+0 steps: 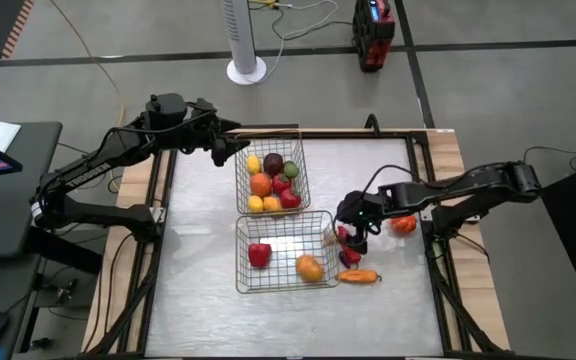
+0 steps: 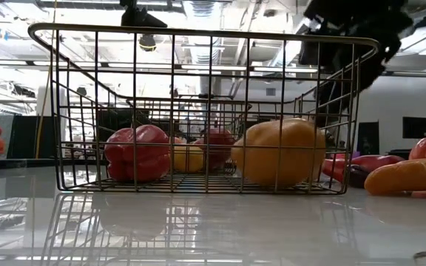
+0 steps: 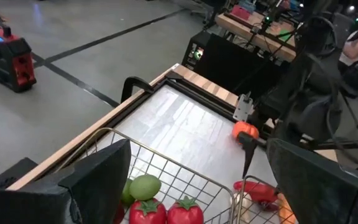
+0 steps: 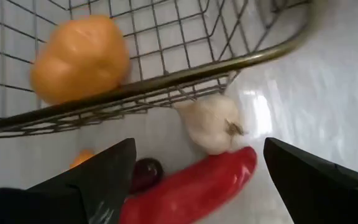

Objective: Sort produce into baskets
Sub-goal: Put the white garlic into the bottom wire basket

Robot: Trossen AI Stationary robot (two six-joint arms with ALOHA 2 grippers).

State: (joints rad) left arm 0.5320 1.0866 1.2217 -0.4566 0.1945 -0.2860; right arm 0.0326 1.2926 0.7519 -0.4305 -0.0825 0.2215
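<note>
Two wire mesh baskets stand mid-table. The far basket (image 1: 273, 175) holds several pieces: yellow, orange, red, purple and green. The near basket (image 1: 286, 250) holds a red pepper (image 1: 259, 254) and an orange pepper (image 1: 310, 268). My right gripper (image 1: 353, 237) is open just right of the near basket. It hovers over a red chili (image 4: 191, 186), a white garlic bulb (image 4: 213, 127) and a dark purple piece (image 4: 146, 171). My left gripper (image 1: 230, 152) is open and empty above the far basket's far left corner (image 3: 114, 134).
An orange carrot (image 1: 360, 277) lies on the table right of the near basket's near corner. An orange-red tomato (image 1: 404, 224) lies near the table's right edge. Bare tabletop lies left of the baskets and along the near edge.
</note>
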